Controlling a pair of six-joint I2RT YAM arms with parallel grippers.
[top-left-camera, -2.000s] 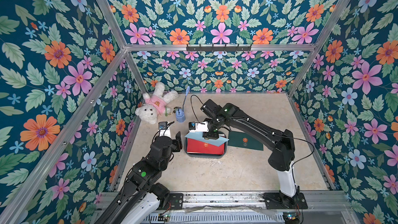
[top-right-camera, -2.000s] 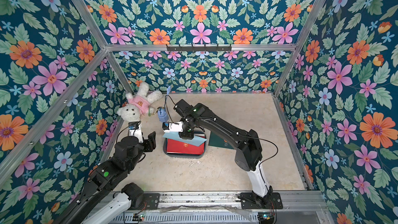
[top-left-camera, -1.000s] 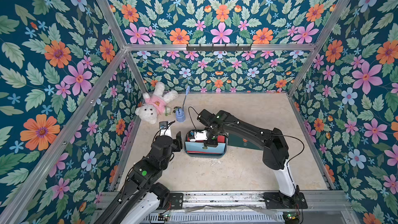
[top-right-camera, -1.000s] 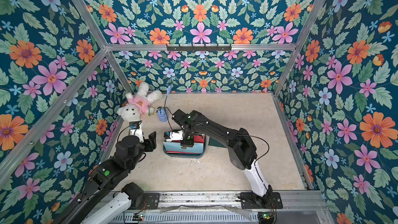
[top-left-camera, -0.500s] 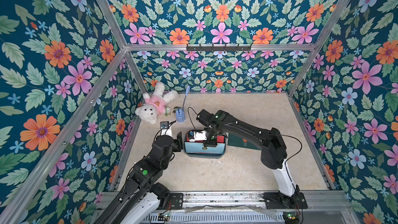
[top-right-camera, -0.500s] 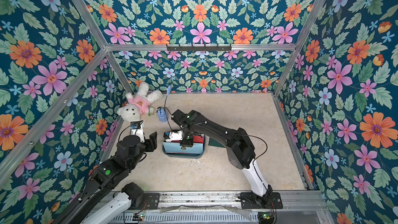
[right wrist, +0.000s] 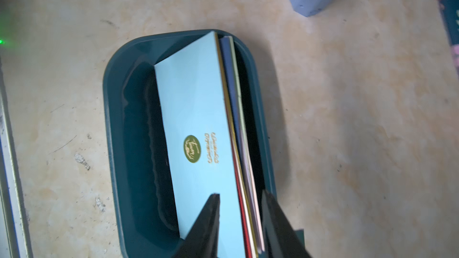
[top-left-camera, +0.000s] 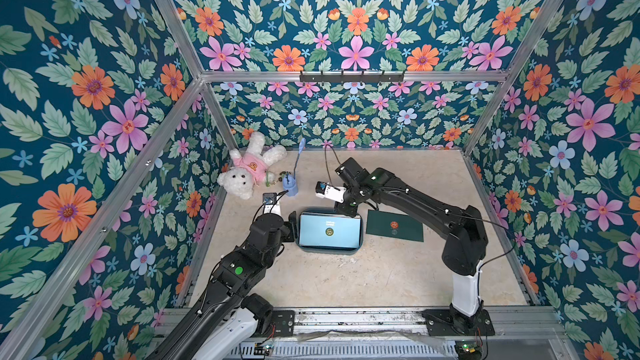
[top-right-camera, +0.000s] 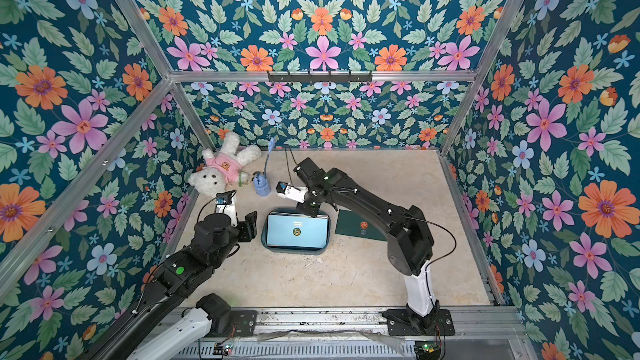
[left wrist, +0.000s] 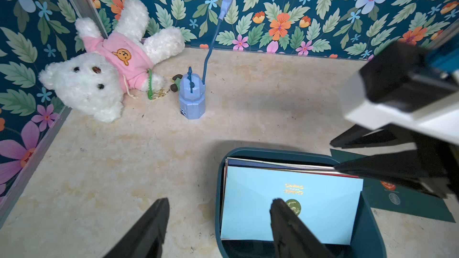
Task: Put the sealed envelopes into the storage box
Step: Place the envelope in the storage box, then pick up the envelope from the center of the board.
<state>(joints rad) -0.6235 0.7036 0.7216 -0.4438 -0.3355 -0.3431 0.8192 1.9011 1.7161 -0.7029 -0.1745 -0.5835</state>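
Dropped blue envelope (top-left-camera: pixel 341 237) into storage box (right wrist: pixel 109 130), with right gripper (right wrist: pixel 239 193) parted, left gripper (left wrist: pixel 218 199) wide. Pinch light, bendy green envelope (top-left-camera: pixel 381 228) by edge.

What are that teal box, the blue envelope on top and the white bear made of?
Storage box: probably moulded plastic, smooth with rounded rim. Light-blue envelope: matte paper, thin crisp edges, shiny gold seal. Teddy bear: fluffy white plush, pink cloth shirt.

Left arm (top-left-camera: pixel 239 268) and right arm (top-left-camera: pixel 433 207) are black with white base links.
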